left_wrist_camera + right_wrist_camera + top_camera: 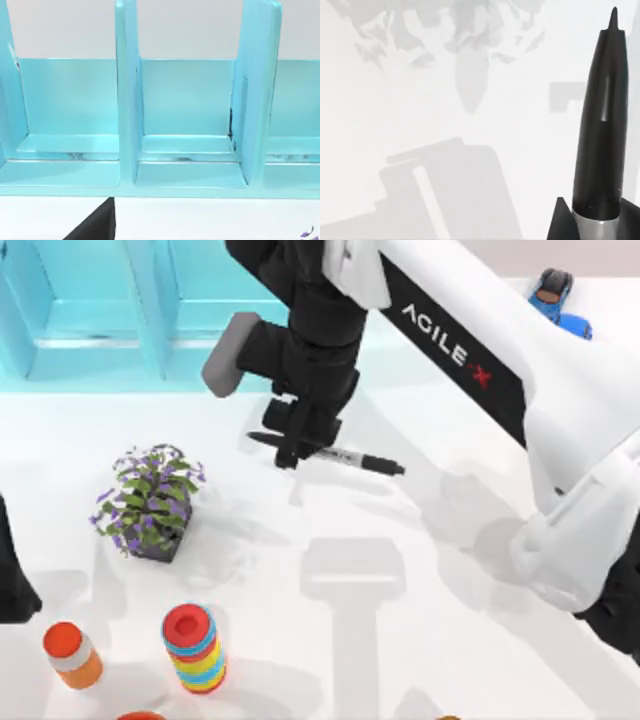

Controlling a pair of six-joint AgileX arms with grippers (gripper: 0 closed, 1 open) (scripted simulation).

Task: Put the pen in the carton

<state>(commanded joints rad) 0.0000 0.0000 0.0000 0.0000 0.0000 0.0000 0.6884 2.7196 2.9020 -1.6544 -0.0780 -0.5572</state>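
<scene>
The pen [335, 453] is held above the white table [450, 570] by the right gripper, slightly behind the table's centre, almost level across the top view with its black cap [385, 465] toward the right. The right gripper [297, 435] is positioned directly over the pen's left portion, with the right arm [470, 350] reaching in diagonally from the right side. In the right wrist view the pen's black tapered end [602, 125] is seen close up, extending away from the camera above the table, with a dark finger [560, 222] just beside its base. The fingers are clenched on the barrel.

The carton [100, 310], a light blue open unit divided by upright partitions, is situated at the back left of the table, apart from the pen. Its compartments are shown facing the camera in the left wrist view [187, 100].

The left arm [15, 580] is parked at the left edge of the table.

A potted plant [150, 502] with purple flowers is located left of the pen. A stack of coloured rings [193, 648] and an orange-capped bottle [72, 655] stand near the front left. A blue toy car [556, 300] is placed at the back right.
</scene>
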